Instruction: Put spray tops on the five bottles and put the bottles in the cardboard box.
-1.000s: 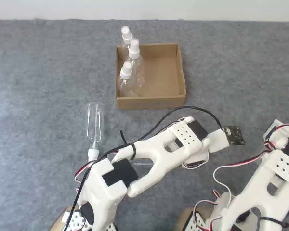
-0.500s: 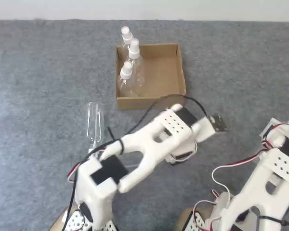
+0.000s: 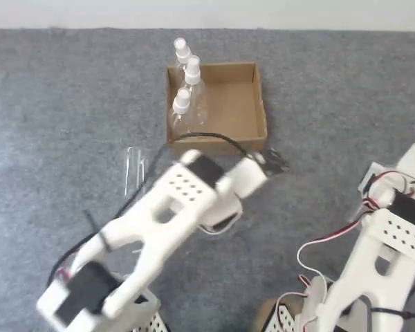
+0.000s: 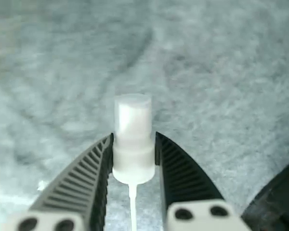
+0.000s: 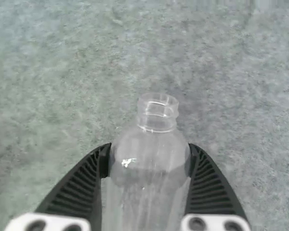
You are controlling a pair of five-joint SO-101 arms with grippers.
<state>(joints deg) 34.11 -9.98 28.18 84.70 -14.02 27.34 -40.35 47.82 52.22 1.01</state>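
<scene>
Wrist views: left gripper (image 4: 133, 140) pinches a spray top (image 4: 132, 120), right gripper (image 5: 149, 150) clamps an open bottle (image 5: 149, 180); center the tube (image 4: 133, 207) over its neck (image 5: 157, 113), then lower straight.

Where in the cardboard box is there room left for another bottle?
The right half of the cardboard box is bare, between its right wall and the three capped bottles crowding the left wall. Left of the box the grey mat is open.

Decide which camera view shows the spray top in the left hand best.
The left wrist view: the spray top sits close, clamped in the left hand. The high view looks down on that arm's back; the right wrist view faces an open bottle.
</scene>
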